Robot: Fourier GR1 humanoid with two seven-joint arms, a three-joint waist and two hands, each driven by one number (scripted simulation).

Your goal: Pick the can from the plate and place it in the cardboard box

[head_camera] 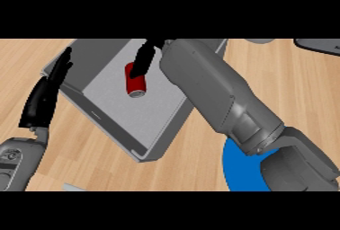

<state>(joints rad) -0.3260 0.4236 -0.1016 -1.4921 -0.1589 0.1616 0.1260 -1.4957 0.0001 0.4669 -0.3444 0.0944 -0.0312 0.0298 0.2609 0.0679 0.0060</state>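
I see the red can [135, 81] lying inside the grey cardboard box [126, 117], its long axis running from my right hand [141, 60] back toward me, one end touching that hand, though whether it grips I cannot tell, while my flat, open left hand [40, 101] rests farther off.

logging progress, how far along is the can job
Done: the red can is off the blue plate and down in the box. In hand: the right hand is at the can's upper end; whether it grips is unclear. Left: let go if needed and pull the arm out. The left hand rests open at the left.
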